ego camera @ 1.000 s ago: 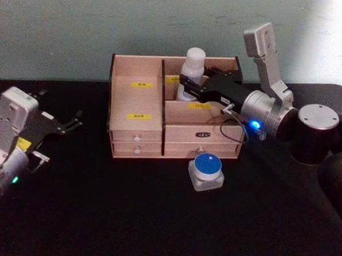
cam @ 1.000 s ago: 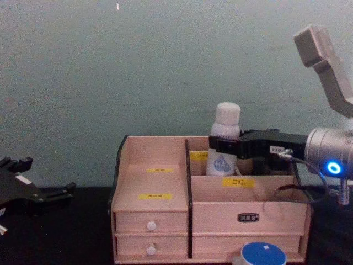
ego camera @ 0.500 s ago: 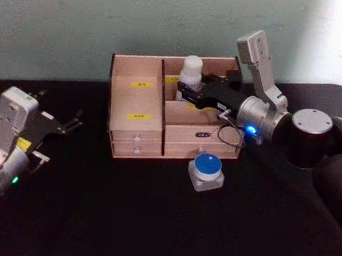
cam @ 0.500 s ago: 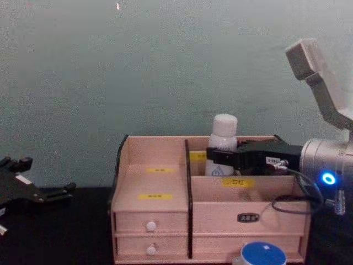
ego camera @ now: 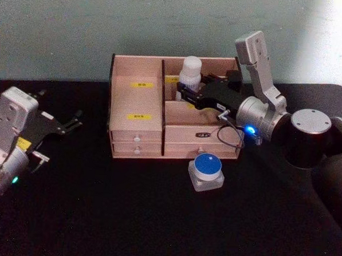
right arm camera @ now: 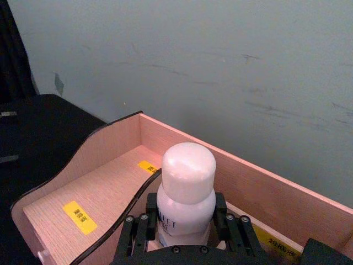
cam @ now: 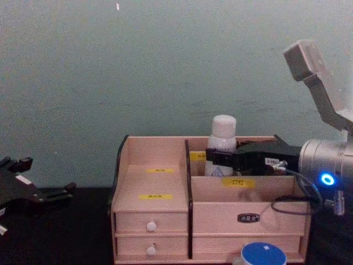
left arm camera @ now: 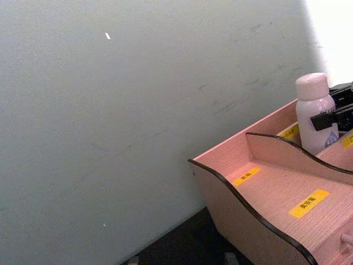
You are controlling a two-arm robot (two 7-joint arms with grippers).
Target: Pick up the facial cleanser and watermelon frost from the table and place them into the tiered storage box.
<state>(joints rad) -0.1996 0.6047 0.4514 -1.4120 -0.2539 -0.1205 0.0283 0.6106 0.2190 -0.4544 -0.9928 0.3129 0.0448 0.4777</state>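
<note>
The right end effector (ego camera: 185, 95) is clamped on the cleanser (ego camera: 191, 69) (its fingers (right arm camera: 138, 232) sit snug on both sides of the body). The bottle stands upright, low in the rear right compartment of the box (ego camera: 135, 129). By my reading the first item is nearly placed, with only the release left. The frost jar (ego camera: 206, 170) sits untouched on the tabletop (ego camera: 155, 219), just before the drawers. The left end effector (ego camera: 65, 124) is parked far left.
</note>
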